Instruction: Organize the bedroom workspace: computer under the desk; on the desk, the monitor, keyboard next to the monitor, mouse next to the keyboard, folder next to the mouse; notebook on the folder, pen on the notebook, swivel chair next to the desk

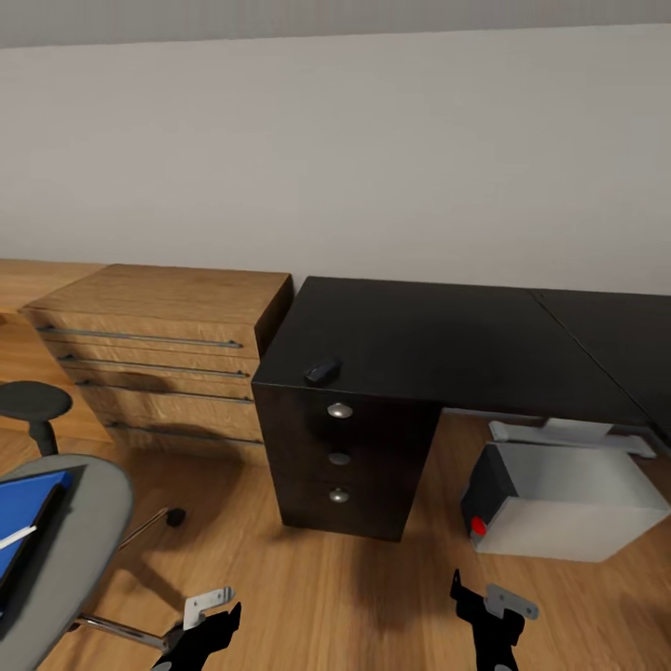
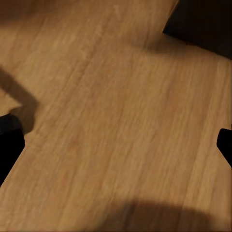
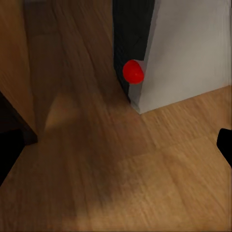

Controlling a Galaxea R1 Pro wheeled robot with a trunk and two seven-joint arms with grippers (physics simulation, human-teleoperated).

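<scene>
Mostly cut off: the swivel chair [image 1: 65, 550] shows just its grey seat, one black armrest and part of the chrome base at the near left of the head view.
On the seat: the blue folder [image 1: 26, 522] runs off the left edge, with a dark flat thing along its right side and the white pen [image 1: 16, 538] on top; whether that dark thing is the notebook cannot be told.
Tabletop: the black desk [image 1: 438, 345] stands against the far wall and continues off the right edge; the small black mouse [image 1: 322, 370] lies near its front left edge, above the three drawers.
Under the tabletop: the grey computer [image 1: 559, 499] lies on the wooden floor [image 1: 354, 587], right of the drawer unit; something pale lies behind it, hard to identify.
Right wrist view: the computer's dark front panel and red dot [image 3: 133, 71] appear close up.
Left wrist view: bare floor boards and shadow.
Left tool [image 1: 200, 634]: low at the near edge, finger tips apart at the wrist view's sides, so wide.
Right tool [image 1: 489, 620]: likewise wide, holding nothing.
Open room: bare floor lies between chair, drawers and computer.
Left of the desk: a light wooden chest [image 1: 158, 359] touches its side.
</scene>
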